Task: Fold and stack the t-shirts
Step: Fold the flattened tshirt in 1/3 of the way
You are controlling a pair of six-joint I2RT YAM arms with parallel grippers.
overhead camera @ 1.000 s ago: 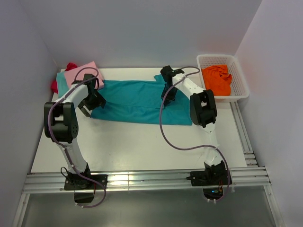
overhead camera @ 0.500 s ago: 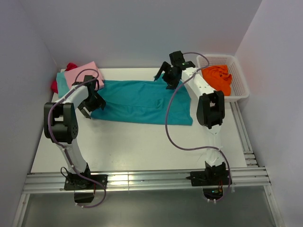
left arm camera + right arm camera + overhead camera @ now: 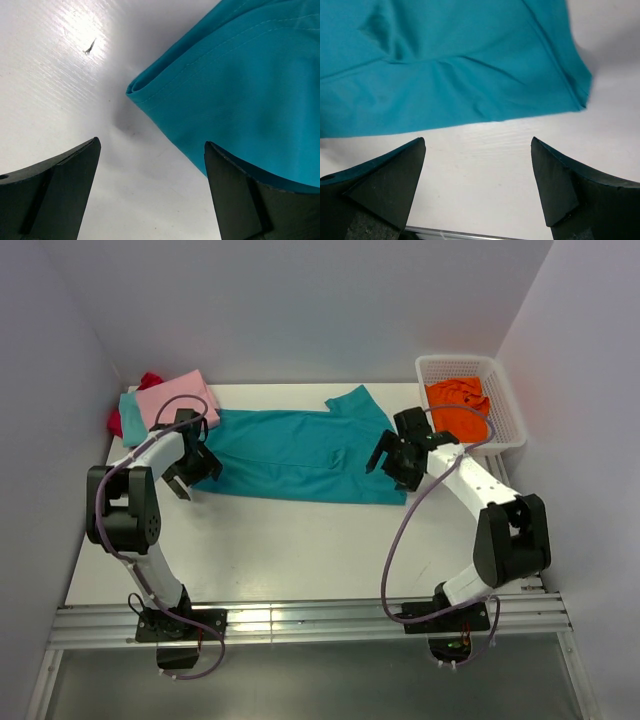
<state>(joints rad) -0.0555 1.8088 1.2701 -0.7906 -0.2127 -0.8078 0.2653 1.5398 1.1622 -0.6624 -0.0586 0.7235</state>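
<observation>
Teal t-shirt (image 3: 300,455) is lying flat in a long band across the far half of the table (image 3: 300,560), one sleeve sticking out at its far right end.

Left gripper (image 3: 150,192) is hovering with jaws spread wide over the shirt's near-left folded corner, gripping nothing. Right gripper (image 3: 477,187) is also gaping wide and empty, just off the near-right corner.

Risks:
- a pinch catching only the top layer (the left corner looks doubled), so the fold opens;
- uneven lifts skewing the band;
- the loose sleeve trailing outside the fold.

Around: pink shirt (image 3: 172,397) is sitting on a light aqua shirt (image 3: 128,406), with a red shirt (image 3: 150,380) behind, close to the teal end. An orange shirt (image 3: 458,405) is filling the basket (image 3: 455,360) beside the right arm. Nothing is blocking either corner.
</observation>
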